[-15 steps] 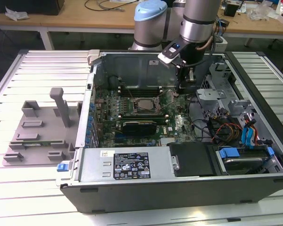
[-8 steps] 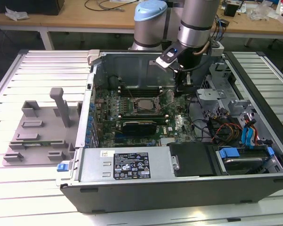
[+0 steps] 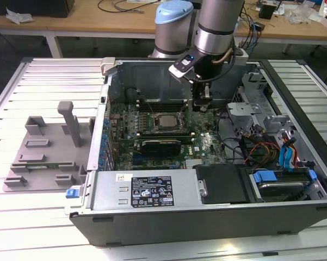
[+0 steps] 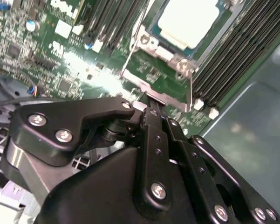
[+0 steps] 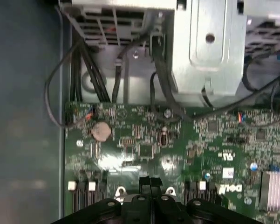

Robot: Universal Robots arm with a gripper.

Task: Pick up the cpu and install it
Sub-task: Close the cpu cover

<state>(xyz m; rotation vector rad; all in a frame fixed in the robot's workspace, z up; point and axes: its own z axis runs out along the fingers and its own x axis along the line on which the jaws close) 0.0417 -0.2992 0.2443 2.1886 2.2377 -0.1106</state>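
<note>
The gripper (image 3: 202,104) hangs low over the green board (image 5: 144,140). Its fingers are drawn nearly together with only a thin slit between them, and they grip nothing. The cpu (image 4: 188,21) lies free of the tool, just ahead of the fingertips and below them, resting in its metal socket frame (image 4: 151,46) with its silver top up.

The tips sit close to that frame and to the memory slots (image 4: 237,56). A sideways drift could likely snag the frame or scrape small parts. Pressing on a chip that isn't seated flat could bend contacts.
</note>
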